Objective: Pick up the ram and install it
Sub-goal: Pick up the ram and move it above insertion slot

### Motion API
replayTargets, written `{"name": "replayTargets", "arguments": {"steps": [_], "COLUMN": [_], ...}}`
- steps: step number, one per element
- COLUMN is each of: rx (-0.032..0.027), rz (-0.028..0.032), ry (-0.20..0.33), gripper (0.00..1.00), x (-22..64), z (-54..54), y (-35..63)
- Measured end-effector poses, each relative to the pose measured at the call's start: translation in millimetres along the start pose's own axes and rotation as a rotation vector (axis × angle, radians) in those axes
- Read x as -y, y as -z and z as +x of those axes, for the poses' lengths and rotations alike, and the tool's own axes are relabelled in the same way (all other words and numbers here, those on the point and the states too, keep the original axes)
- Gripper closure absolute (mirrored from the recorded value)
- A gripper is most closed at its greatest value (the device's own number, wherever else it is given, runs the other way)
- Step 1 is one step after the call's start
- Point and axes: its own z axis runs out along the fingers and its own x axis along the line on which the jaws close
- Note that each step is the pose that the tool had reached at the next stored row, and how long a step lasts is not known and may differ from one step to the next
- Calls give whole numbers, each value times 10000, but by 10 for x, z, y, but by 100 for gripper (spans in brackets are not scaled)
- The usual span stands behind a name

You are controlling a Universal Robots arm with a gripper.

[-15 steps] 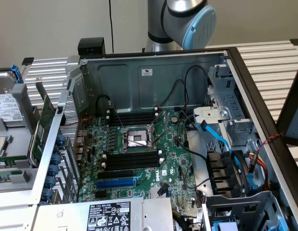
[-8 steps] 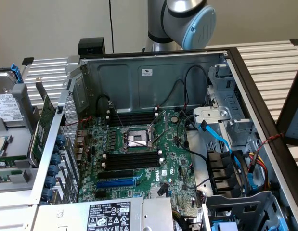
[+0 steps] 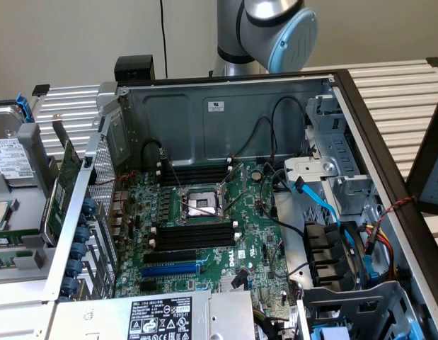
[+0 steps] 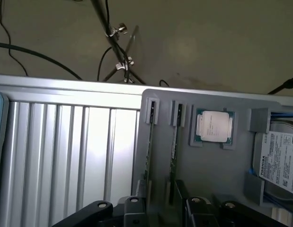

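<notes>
Two ram sticks stand on edge in holders of a grey tray (image 4: 208,179): one ram (image 4: 173,142) runs toward the gap between my fingers, the other ram (image 4: 148,142) stands beside it. My gripper (image 4: 161,188) hangs open over the tray, with its black fingers (image 4: 183,194) on either side of the near end of the first stick and nothing held. In the exterior view the open computer case shows the motherboard (image 3: 261,212) with empty black memory slots (image 3: 194,236) near the processor socket (image 3: 203,205).
A loose processor (image 4: 213,126) and a hard drive (image 4: 281,163) also sit in the tray. A ribbed metal table surface (image 4: 70,151) lies beside it. In the case are a blue slot (image 3: 173,269) and blue and black cables (image 3: 325,205), and one of the ram sticks stands outside the case wall.
</notes>
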Motion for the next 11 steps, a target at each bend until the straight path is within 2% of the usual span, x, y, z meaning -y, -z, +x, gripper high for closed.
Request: {"name": "replayTargets", "arguments": {"steps": [11], "rx": [-2], "rz": [1], "ry": [-72], "gripper": [64], "x": [2], "z": [7], "y": [-200]}}
